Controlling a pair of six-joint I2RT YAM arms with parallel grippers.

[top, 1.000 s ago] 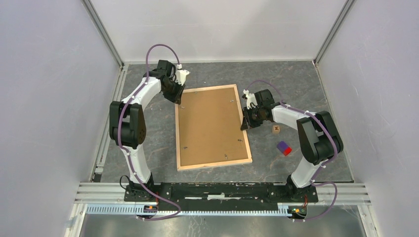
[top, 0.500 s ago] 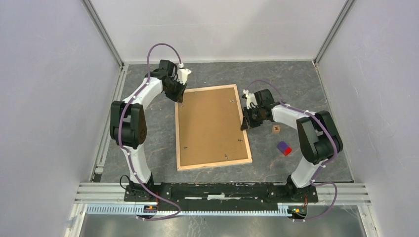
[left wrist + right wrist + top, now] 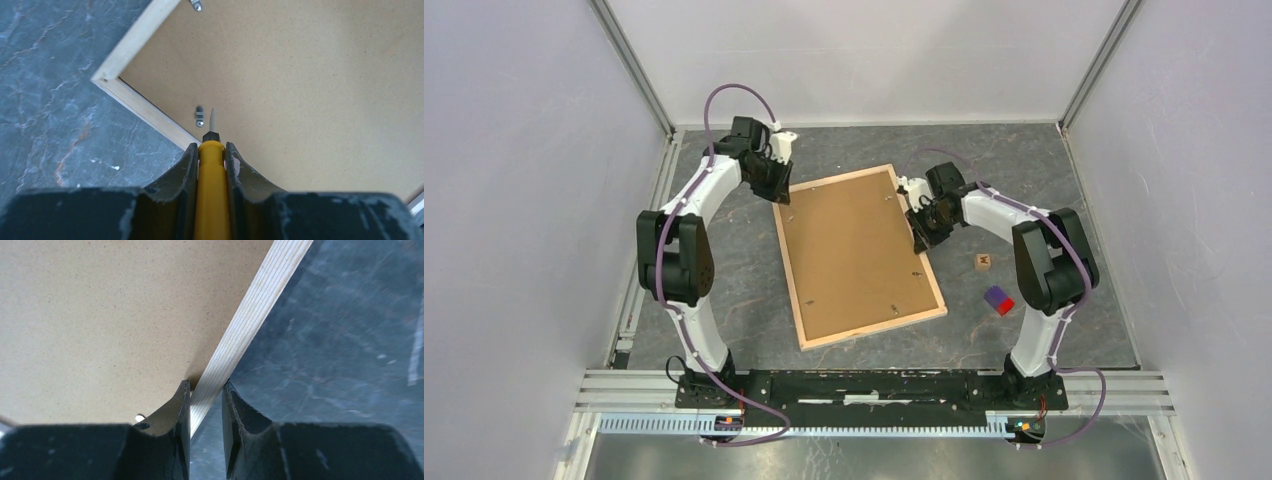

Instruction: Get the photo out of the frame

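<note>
The frame (image 3: 859, 255) had turned on the table (image 3: 1024, 160). Compared with half a second before, its near end had swung toward the right arm's side and its far end toward the left, so it lay skewed instead of square. It still rested face down between your two arms, with the brown backing panel (image 3: 310, 90) uppermost and seated inside the pale wood edge. I judge that turn was only a repositioning to bring a fastener within reach, and the photo was no nearer to coming out.

Your right gripper (image 3: 921, 228) was clamped on the frame's right rail, one finger on the backing side and one outside the wood, and it had travelled with the frame. Your left gripper (image 3: 776, 185) was closed on a yellow-handled screwdriver (image 3: 211, 190) at the far left corner. The blade tip stood just beside a small metal clip (image 3: 199, 116) near that rail, slightly to its right. Whether the tip touched the panel could not be told.
</note>
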